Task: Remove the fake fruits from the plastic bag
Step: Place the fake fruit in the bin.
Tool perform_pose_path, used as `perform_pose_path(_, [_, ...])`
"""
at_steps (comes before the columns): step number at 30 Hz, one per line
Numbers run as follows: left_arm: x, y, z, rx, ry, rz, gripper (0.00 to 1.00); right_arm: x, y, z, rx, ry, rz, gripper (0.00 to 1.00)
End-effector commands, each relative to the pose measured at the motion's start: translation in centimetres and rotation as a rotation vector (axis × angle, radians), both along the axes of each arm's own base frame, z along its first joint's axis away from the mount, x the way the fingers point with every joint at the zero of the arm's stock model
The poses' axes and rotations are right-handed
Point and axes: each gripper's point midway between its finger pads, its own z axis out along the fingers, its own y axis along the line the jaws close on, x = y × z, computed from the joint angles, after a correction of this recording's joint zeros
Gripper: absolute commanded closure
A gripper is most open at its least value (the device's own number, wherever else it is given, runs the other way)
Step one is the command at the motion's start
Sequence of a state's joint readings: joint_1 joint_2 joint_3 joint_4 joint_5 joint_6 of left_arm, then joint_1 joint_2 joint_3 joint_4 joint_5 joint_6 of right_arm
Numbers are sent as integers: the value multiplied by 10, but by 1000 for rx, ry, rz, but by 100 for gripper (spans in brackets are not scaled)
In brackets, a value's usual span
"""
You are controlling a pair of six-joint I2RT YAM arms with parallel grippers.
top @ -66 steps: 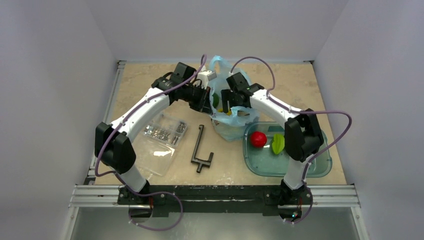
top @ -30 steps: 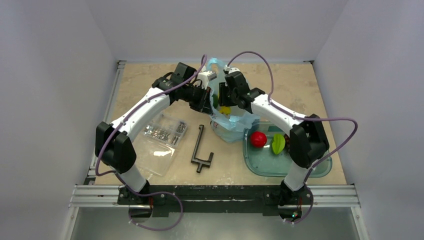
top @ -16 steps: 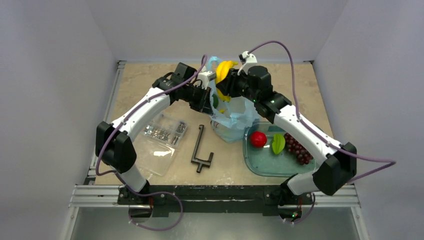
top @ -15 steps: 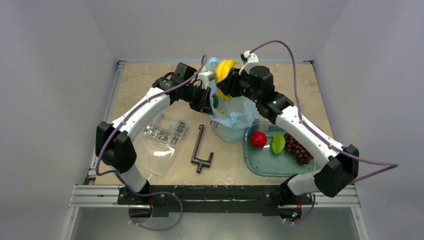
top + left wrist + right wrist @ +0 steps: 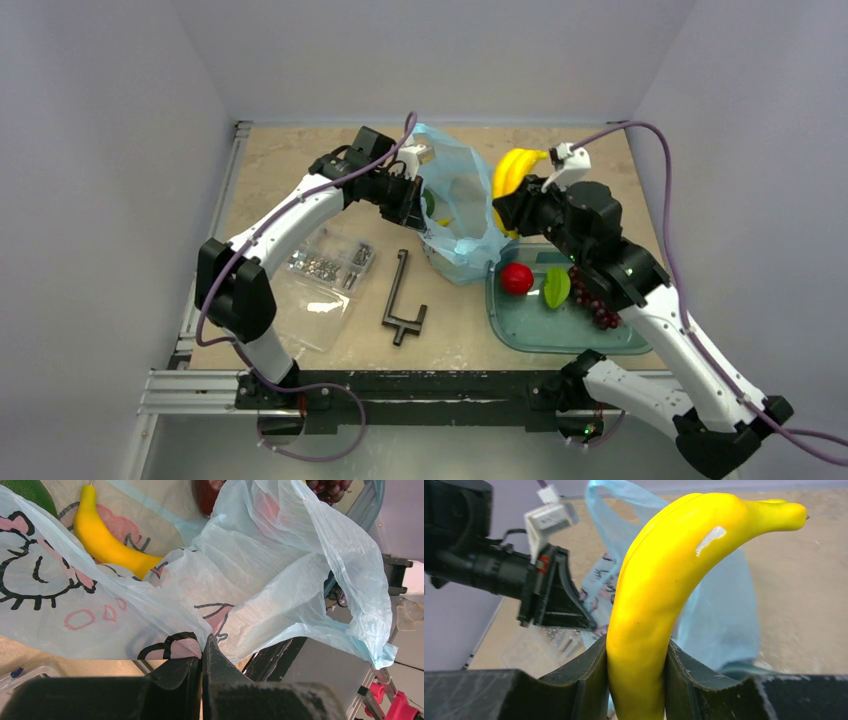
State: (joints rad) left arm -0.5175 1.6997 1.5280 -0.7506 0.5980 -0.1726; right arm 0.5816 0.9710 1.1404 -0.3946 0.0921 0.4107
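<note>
Top view: L gripper (image 5: 409, 198) is shut tight on the near-left rim of the plastic bag (image 5: 465, 225), which sits crumpled w/ its mouth pulled open at mid-bench (image 5: 290, 170). R gripper (image 5: 511, 207) is clamped on the yellow bananas (image 5: 514, 170), held in the air just right of the bag and clear of it, curved tips pointing up and away. Teal tray (image 5: 560, 346) lies right of the bag w/ red apple (image 5: 517, 278), green piece (image 5: 556, 288) and grape bunch (image 5: 597, 302) in it. Screw box (image 5: 322, 280) and black tool (image 5: 402, 298) lie near-left of the bag, apart from it. L wrist view: the fingers meet w/ no gap, pinching a fold of thin light-blue film printed w/ pink and black cartoon lines. Through the open mouth a single banana (image 5: 107, 539) lies on the bag's inner wall, a green fruit (image 5: 27, 490) at the top-left corner, a dark maroon fruit (image 5: 206, 497) at the top edge. R wrist view: both fingers press the bananas' lower end from either side, open only as wide as the fruit. The skin is glossy yellow w/ a small white scuff near the tip, the bag and L gripper behind.
</note>
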Motion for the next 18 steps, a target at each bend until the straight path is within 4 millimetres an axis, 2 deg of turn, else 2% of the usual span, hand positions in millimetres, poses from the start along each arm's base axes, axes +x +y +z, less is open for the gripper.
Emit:
perform_pose_path(1, [5, -5, 14, -30, -28, -9, 100, -17, -62, -43, -134, 132, -254, 98])
perform_pose_path(4, [5, -4, 14, -29, -31, -8, 100, -31, -97, -78, -174, 269, -453, 99])
perform_pose_path(6, [5, -3, 14, -26, -34, -7, 100, -42, -106, -103, -191, 365, -515, 99])
perform_pose_path(9, [5, -4, 13, -23, -32, -7, 100, -55, -109, -136, -209, 485, -555, 98])
perform_pose_path(15, [4, -3, 15, -26, -34, -8, 100, -77, -94, -198, -281, 663, -447, 97])
perform_pose_path(18, [4, -3, 16, -27, -37, -8, 100, -85, -98, -212, -294, 726, -480, 97])
